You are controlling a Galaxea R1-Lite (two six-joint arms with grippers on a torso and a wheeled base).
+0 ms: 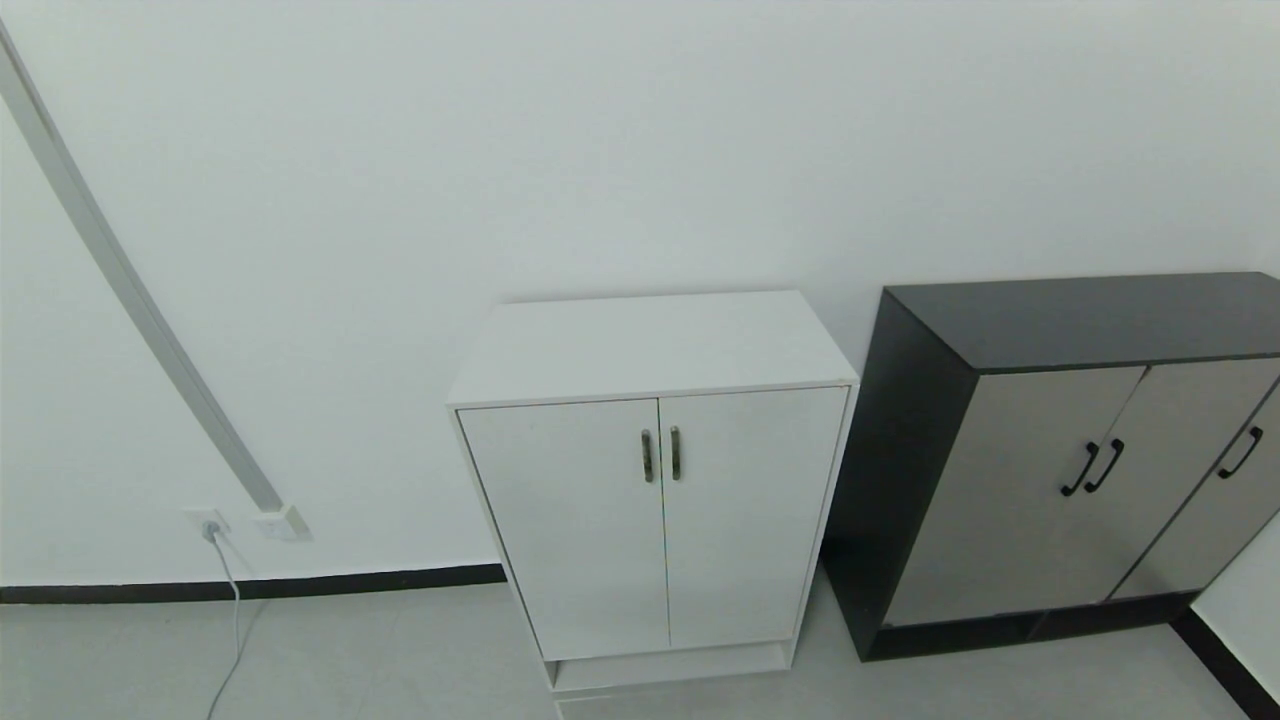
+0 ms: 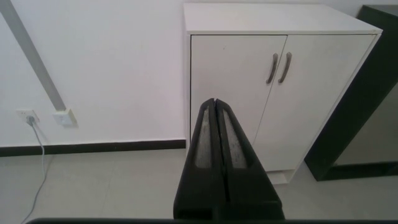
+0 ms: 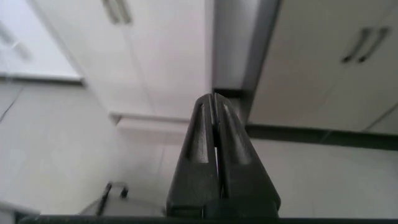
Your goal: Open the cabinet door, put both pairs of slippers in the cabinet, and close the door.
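White cabinet (image 1: 650,345) stands against the wall (image 1: 500,150), both doors (image 1: 570,520) closed, just beside a dark cabinet (image 1: 1050,450) on the robot's right. Left end effector (image 2: 216,102) and right end effector (image 3: 214,97) face it, fingers pressed together, empty.

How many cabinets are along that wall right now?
2. The white cabinet stands centre, doors shut; the dark cabinet beside it, on the robot's right, runs off frame, so more may be hidden.
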